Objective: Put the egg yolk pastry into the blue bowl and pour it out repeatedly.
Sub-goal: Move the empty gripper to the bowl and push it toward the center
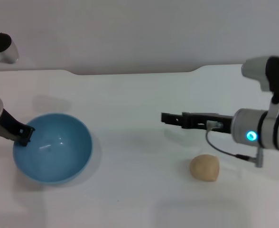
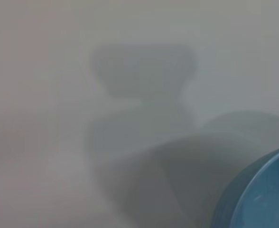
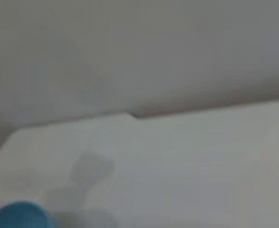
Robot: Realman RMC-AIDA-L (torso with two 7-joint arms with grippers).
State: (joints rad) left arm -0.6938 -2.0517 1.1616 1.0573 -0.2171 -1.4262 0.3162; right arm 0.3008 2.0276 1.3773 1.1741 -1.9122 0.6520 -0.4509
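Bench [image 1: 139, 95]: white, holds everything.
Egg yolk pastry [image 1: 205, 167]: lies below the right gripper [image 1: 164, 117], apart; fingers look shut, empty.
Left gripper [image 1: 25, 135]: pinches the blue bowl [image 1: 59, 156] rim.

No readable text, labels, brands, numbers or signs in any view. Blue bowl [image 1: 52, 147], egg yolk pastry [image 1: 205, 167] and table [image 1: 139, 104] surfaces plain, unmarked. Only small glowing rings on arm housings, no characters.
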